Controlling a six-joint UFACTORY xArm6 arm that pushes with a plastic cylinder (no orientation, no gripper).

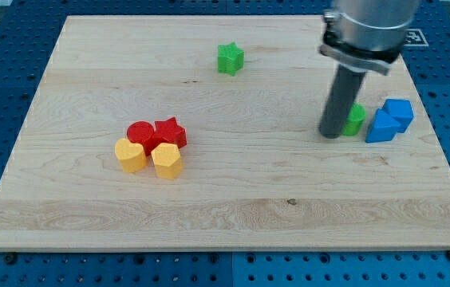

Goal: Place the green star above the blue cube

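Note:
The green star point(230, 58) lies near the view's top centre of the wooden board point(225, 207). The blue cube point(400, 112) sits at the view's right, touching a second blue block point(380, 127) on its lower left. My tip point(332, 134) rests on the board just left of a small green block point(356, 120), which the rod partly hides. The tip is far to the right of and below the green star, and left of the blue blocks.
A red cylinder-like block point(140, 134) and a red star point(170, 131) sit at the view's left, with two yellow blocks point(130, 155) point(167, 159) just below them, all in one tight cluster. A blue pegboard point(448, 96) surrounds the board.

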